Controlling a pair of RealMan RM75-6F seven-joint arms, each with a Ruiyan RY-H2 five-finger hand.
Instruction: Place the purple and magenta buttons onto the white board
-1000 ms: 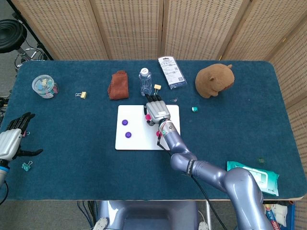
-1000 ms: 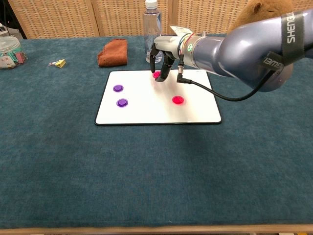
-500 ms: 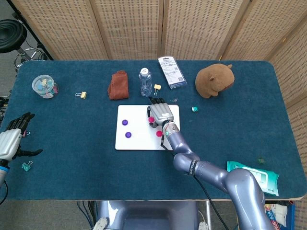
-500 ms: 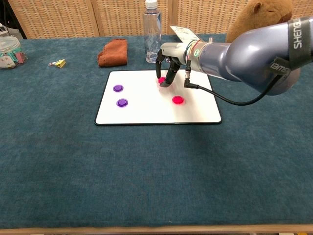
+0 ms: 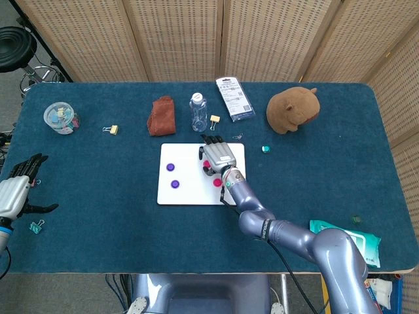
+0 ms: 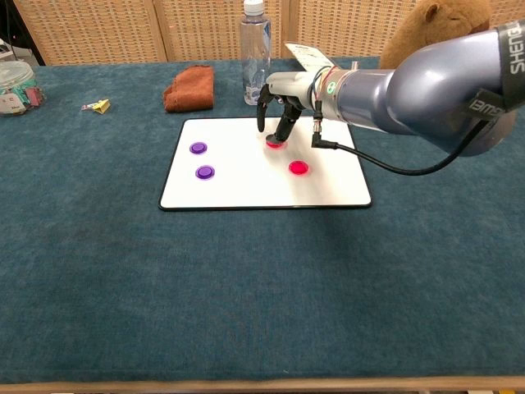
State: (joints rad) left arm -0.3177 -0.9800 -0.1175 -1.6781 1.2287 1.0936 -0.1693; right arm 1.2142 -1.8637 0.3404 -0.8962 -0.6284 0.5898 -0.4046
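The white board (image 6: 246, 190) (image 5: 190, 195) lies mid-table. Two purple buttons (image 6: 198, 148) (image 6: 205, 172) sit on its left half, also seen from the head view (image 5: 171, 167) (image 5: 174, 184). One magenta button (image 6: 299, 167) (image 5: 217, 182) lies free on the right half. My right hand (image 6: 279, 107) (image 5: 217, 155) hangs over the board's upper middle, one fingertip resting on a second magenta button (image 6: 275, 143) that is down at the board's surface. My left hand (image 5: 16, 190) rests with fingers spread at the table's left edge, holding nothing.
A water bottle (image 6: 255, 49) stands just behind the board, close to my right hand, with a brown cloth (image 6: 190, 87) to its left. Farther back lie a packet (image 5: 235, 98) and a brown plush (image 5: 292, 109). A jar (image 5: 59, 118) sits far left.
My right hand has shifted toward the board's middle, taking the magenta button with it from near the top edge down and rightward. The left hand has not moved.
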